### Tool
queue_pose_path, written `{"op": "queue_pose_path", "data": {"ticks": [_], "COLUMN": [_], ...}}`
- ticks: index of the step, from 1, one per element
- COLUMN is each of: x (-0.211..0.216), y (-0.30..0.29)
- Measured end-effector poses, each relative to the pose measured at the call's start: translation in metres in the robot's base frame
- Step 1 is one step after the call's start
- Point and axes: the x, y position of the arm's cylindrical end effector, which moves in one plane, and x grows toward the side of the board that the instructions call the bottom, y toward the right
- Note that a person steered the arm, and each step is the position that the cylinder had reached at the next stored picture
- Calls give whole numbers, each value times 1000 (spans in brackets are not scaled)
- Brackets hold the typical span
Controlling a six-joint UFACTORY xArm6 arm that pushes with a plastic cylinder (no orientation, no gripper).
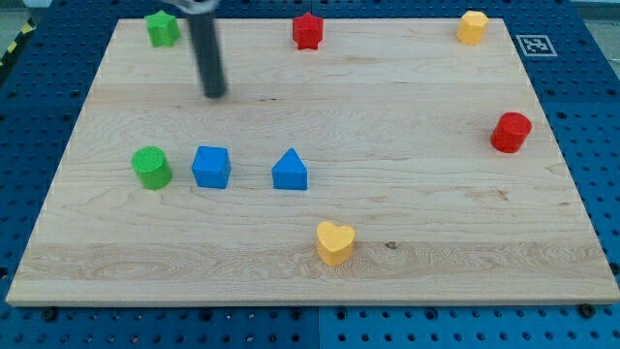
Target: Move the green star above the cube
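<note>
At the view's top-left corner of the bench, the green star sits apart from my tip, which rests just below and to its right. There is no claw, only the bare rod. The blue cube lies well below. Judged unstarted: the tip must next get behind the star and push it down-right, stopping above the cube.

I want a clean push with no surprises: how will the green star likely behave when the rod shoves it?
The green star looks squat and flat-based, so it probably slides, not tips. Its points may make it spin under an off-centre push. My tip is below and to its right on the smooth wooden board.
</note>
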Motion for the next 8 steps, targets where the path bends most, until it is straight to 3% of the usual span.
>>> {"op": "queue_pose_path", "data": {"ticks": [1, 2, 3, 4, 6, 8], "x": [-41, -65, -129, -141, -126, -83], "y": [-98, -136, -117, -104, -52, -44]}}
